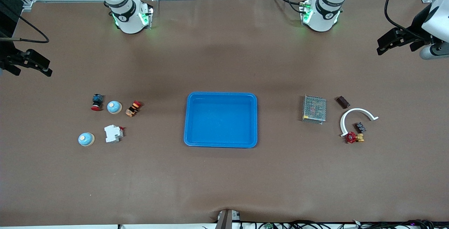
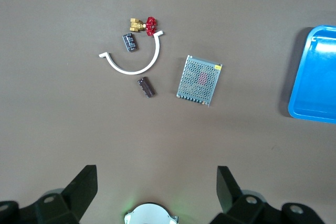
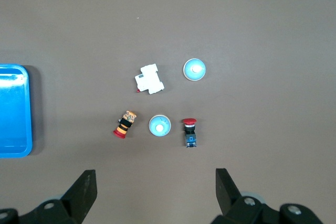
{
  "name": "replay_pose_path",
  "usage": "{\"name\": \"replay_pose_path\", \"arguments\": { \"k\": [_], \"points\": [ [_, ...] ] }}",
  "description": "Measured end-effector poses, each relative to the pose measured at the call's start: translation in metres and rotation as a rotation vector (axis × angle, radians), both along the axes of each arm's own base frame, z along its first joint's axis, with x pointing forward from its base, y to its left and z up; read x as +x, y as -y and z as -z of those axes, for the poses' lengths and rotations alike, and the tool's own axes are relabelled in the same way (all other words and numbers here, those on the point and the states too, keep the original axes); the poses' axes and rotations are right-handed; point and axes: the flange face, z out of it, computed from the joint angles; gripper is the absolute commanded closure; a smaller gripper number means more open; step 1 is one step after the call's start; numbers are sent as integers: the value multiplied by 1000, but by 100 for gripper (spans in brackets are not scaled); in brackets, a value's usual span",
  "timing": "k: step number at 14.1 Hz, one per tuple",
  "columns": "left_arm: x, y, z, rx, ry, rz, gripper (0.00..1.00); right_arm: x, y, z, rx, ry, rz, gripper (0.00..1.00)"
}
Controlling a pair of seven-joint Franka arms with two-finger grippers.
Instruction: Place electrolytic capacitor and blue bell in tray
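The bright blue tray [image 1: 221, 94] lies empty at the table's middle; its edge shows in the left wrist view [image 2: 315, 77] and the right wrist view [image 3: 13, 114]. Two blue bells lie toward the right arm's end: one [image 1: 114, 107] [image 3: 159, 125] between two push buttons, the other [image 1: 86, 139] [image 3: 194, 70] nearer the front camera. A small dark capacitor [image 1: 360, 127] [image 2: 130, 42] lies inside a white arc [image 1: 356, 118] toward the left arm's end. My left gripper [image 1: 384, 45] [image 2: 157, 192] and right gripper [image 1: 33, 68] [image 3: 156, 192] are open and empty, high over the table's ends.
A grey mesh box [image 1: 314, 108], a brown chip [image 1: 342, 101] and a red-handled brass valve [image 1: 353, 137] lie near the capacitor. A white breaker [image 1: 113, 133], a red-and-blue push button [image 1: 97, 102] and an orange-and-black button [image 1: 133, 108] lie round the bells.
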Motion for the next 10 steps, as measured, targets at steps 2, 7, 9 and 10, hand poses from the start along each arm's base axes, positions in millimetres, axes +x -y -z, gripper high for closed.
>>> {"name": "replay_pose_path", "arguments": {
  "k": [2,7,9,10],
  "points": [
    [1,4,4,1,-7,8,0,0,0,0,0,0,0,0],
    [19,11,36,-3,-38,21,0,0,0,0,0,0,0,0],
    [28,12,62,-4,-41,23,0,0,-1,-1,0,4,-1,0],
    [30,12,75,-4,-45,21,0,1,-1,-2,-1,8,-2,0]
  ]
}}
